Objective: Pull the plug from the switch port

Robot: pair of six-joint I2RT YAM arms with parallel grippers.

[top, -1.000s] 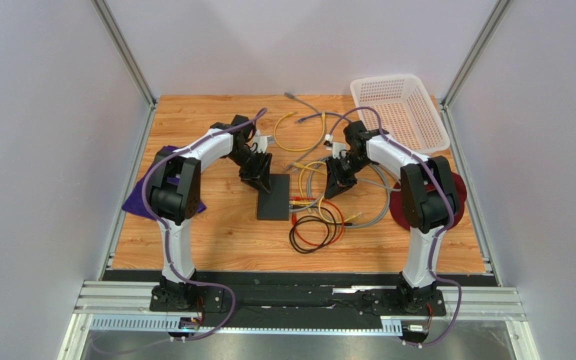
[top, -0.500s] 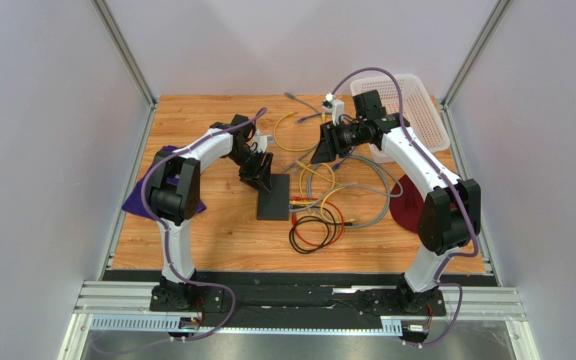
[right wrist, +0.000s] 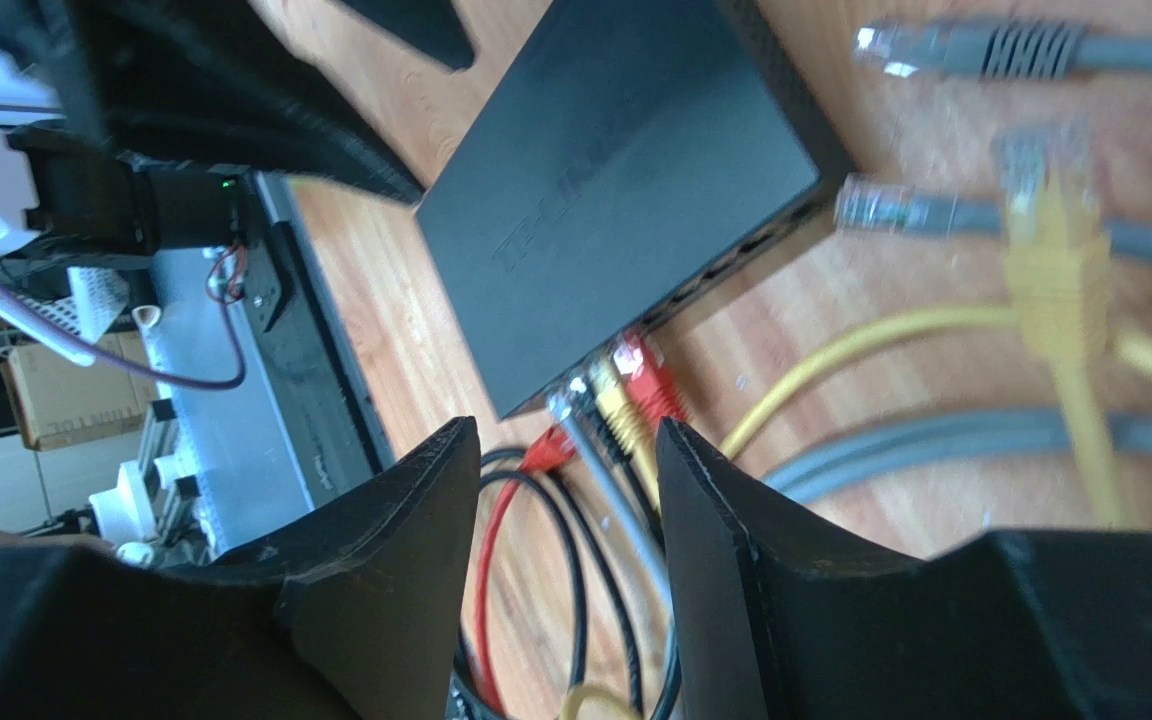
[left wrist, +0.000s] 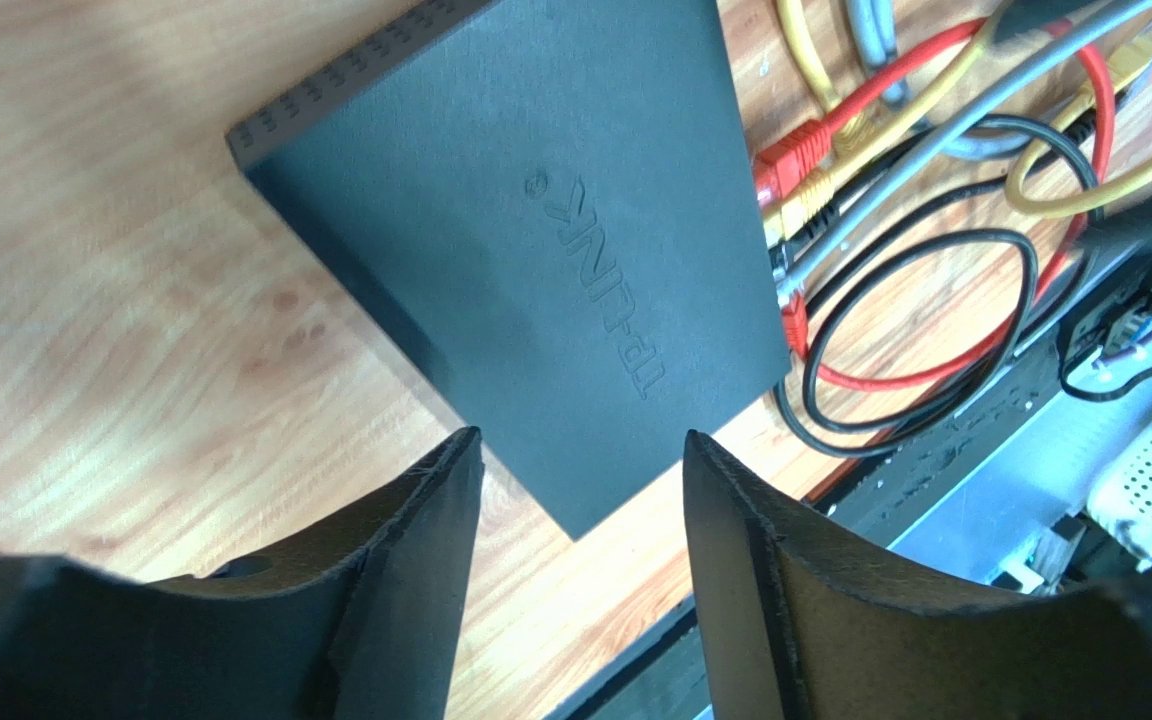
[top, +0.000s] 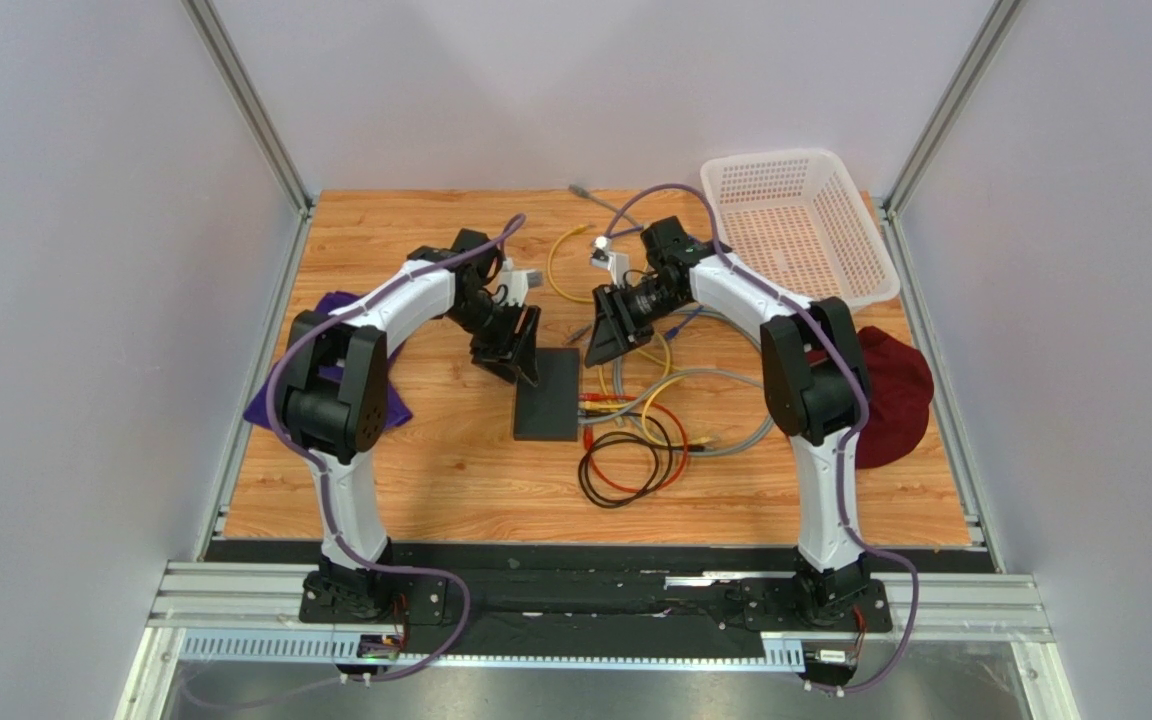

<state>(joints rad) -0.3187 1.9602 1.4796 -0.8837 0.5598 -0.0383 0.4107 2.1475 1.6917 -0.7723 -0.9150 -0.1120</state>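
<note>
The switch (top: 548, 393) is a flat black box lying on the wood table, seen close in the left wrist view as switch (left wrist: 537, 240) and in the right wrist view as switch (right wrist: 612, 195). Several plugs sit in its right edge: a red plug (right wrist: 645, 369), a yellow plug (right wrist: 615, 399), a black plug and a grey plug (right wrist: 573, 405). My left gripper (top: 512, 348) (left wrist: 579, 465) hangs open over the switch's far end, holding nothing. My right gripper (top: 605, 338) (right wrist: 567, 450) is open just above the plugged row, empty.
Loose cables lie behind the switch: a yellow loop (top: 567, 267), grey ends (right wrist: 898, 48) and a yellow plug (right wrist: 1051, 240). Black and red coils (top: 630, 462) lie in front. A white basket (top: 800, 225) stands back right, a purple cloth (top: 274, 402) left, a dark red cloth (top: 890, 398) right.
My right arm rose from the cables, swung back, then came down left beside the switch's socket edge with its jaws wider. The left jaws opened a little more.
</note>
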